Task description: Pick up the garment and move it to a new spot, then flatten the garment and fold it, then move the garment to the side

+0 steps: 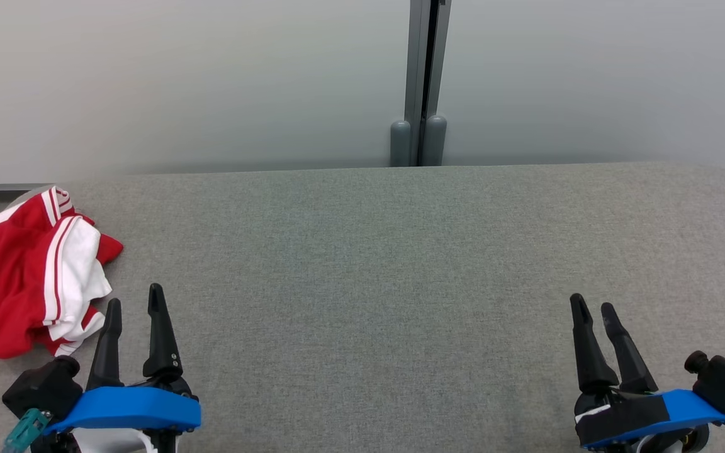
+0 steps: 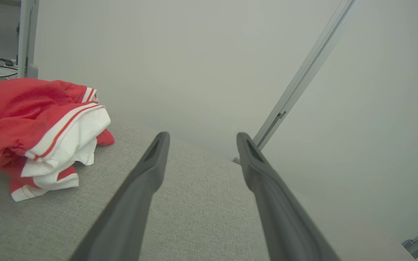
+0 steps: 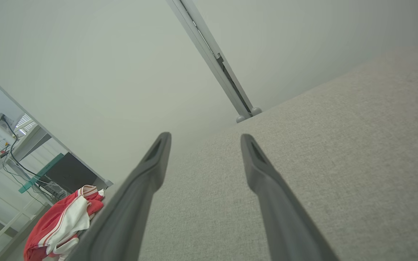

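The garment (image 1: 26, 274) is red with white panels and striped trim, lying crumpled in a heap at the table's far left edge. The left wrist view has the garment (image 2: 38, 130) at its left, and in the right wrist view the garment (image 3: 62, 224) is small at the lower left. My left gripper (image 1: 134, 303) stands open just to the right of the heap, its fingers empty and apart from the cloth. My left gripper (image 2: 201, 139) points over bare table. My right gripper (image 1: 593, 307) is open and empty near the table's front right; in its own view my right gripper (image 3: 204, 139) shows nothing between the fingers.
The grey fabric-covered table (image 1: 369, 264) stretches wide between the two arms. A pale partition wall with a grey metal post (image 1: 424, 82) stands right behind the table's far edge. Beyond the left edge are a desk and cables (image 3: 16, 156).
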{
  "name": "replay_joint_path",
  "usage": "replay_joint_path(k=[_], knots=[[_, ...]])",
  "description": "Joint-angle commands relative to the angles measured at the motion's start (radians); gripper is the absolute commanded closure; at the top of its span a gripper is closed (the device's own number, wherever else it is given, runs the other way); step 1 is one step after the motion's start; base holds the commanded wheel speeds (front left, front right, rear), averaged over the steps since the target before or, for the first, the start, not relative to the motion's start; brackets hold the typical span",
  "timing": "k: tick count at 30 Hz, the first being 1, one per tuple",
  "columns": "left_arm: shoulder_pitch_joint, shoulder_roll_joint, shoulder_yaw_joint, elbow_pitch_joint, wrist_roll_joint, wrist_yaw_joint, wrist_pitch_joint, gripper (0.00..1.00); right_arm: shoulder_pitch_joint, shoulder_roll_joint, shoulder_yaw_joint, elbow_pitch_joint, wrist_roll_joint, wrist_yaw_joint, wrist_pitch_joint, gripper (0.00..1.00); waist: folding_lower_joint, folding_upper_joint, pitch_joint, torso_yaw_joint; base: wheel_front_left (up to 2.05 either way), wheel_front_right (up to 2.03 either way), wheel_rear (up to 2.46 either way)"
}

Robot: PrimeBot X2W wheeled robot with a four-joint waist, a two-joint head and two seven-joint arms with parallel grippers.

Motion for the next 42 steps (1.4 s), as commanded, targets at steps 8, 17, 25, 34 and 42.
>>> replay_joint_path(k=[8, 17, 25, 34, 42], knots=[[-0.018, 0.019, -0.020, -0.013, 0.112, 0.019, 0.004, 0.00, 0.000, -0.009, 0.016, -0.008, -0.110, 0.002, -0.028, 0.00, 0.0000, 0.0000, 0.000, 0.003, 0.00, 0.00, 0.00], [-0.014, 0.026, -0.035, -0.034, 0.184, 0.023, 0.013, 0.00, 0.000, -0.010, 0.026, -0.006, -0.198, 0.002, -0.050, 0.00, 0.0000, 0.0000, 0.003, 0.007, 0.00, 0.00, 0.00], [-0.011, 0.028, -0.047, -0.036, 0.243, 0.032, 0.000, 0.00, 0.002, -0.010, 0.035, -0.007, -0.267, 0.002, -0.068, 0.00, 0.0000, 0.0000, 0.003, 0.009, 0.00, 0.00, 0.00], [-0.003, 0.034, -0.052, -0.037, 0.296, 0.042, 0.020, 0.00, 0.009, -0.011, 0.043, -0.004, -0.341, 0.002, -0.086, 0.00, 0.0000, 0.0000, -0.001, 0.012, 0.00, 0.00, 0.00], [0.007, 0.041, -0.060, -0.054, 0.338, 0.048, 0.040, 0.00, 0.010, -0.011, 0.048, 0.001, -0.397, 0.003, -0.100, 0.00, 0.0000, 0.0000, 0.000, 0.013, 0.00, 0.00, 0.00]])
